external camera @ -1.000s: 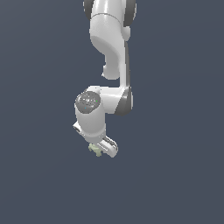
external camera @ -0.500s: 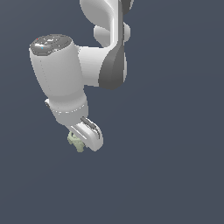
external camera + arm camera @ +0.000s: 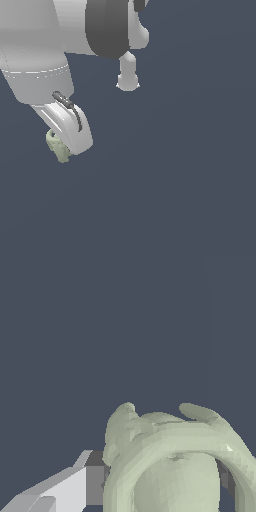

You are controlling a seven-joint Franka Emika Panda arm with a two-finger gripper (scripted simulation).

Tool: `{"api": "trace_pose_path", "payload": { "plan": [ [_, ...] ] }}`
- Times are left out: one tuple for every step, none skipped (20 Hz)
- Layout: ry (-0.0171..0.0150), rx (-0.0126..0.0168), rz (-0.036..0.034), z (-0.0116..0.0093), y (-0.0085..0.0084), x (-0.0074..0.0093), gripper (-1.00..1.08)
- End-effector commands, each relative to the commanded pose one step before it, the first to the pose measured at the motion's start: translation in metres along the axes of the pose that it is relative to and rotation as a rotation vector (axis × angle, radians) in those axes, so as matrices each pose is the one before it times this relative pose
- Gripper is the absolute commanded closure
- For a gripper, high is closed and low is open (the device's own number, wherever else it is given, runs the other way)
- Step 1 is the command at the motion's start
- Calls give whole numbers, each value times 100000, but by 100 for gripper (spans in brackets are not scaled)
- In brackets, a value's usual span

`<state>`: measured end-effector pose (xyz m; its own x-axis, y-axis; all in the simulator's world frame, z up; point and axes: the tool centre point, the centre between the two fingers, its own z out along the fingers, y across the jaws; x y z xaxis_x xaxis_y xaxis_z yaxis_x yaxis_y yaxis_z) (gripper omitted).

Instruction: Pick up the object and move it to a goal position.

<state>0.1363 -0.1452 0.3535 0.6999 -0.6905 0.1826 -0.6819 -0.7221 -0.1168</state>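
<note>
Peeking out from behind the white finger housing, the object [image 3: 58,146] — a small pale sage-green lump with a bumpy surface — sits at the tip of the gripper [image 3: 65,145] in the lower part of the exterior view's left half. Only its outer edge shows there; the rest is hidden behind the white finger [image 3: 72,131]. No desk or other surface is seen under it: around it there is only a flat dark blue-grey backdrop, so it hangs clear of any support.

In the wrist view the object [image 3: 175,461] fills the lower part of the picture. A rounded ring-like band arches over a smooth bulging body, and short stubby lobes stick out from the band's far side. A white finger with a dark grey pad [image 3: 95,483] lies tight against one flank of the object, touching it; on the opposite flank a sliver of dark grey pad [image 3: 227,478] shows just behind the ring. The pincer is thus narrowed onto the object, clamping it from both sides.

Above the gripper in the exterior view, the arm's big white wrist link [image 3: 35,50] crowds the upper corner on that view's left, with a dark grey joint band [image 3: 107,27] beside it. A thin black cable [image 3: 70,107] runs down the finger housing. Farther back, a small white arm link [image 3: 128,75] hangs down — well apart from the object.
</note>
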Motion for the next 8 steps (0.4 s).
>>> {"api": "trace_pose_path", "payload": {
  "plan": [
    [679, 329, 776, -1221, 64, 559, 108],
    [212, 110, 207, -325, 15, 163, 108],
    [172, 91, 170, -262, 13, 134, 108],
    [129, 69, 129, -199, 6, 106, 108],
    [96, 52, 97, -147, 4, 81, 108],
    [71, 39, 73, -105, 7, 58, 108],
    [45, 25, 46, -64, 7, 35, 108],
    [0, 0, 0, -7, -10, 7, 108]
  ]
}}
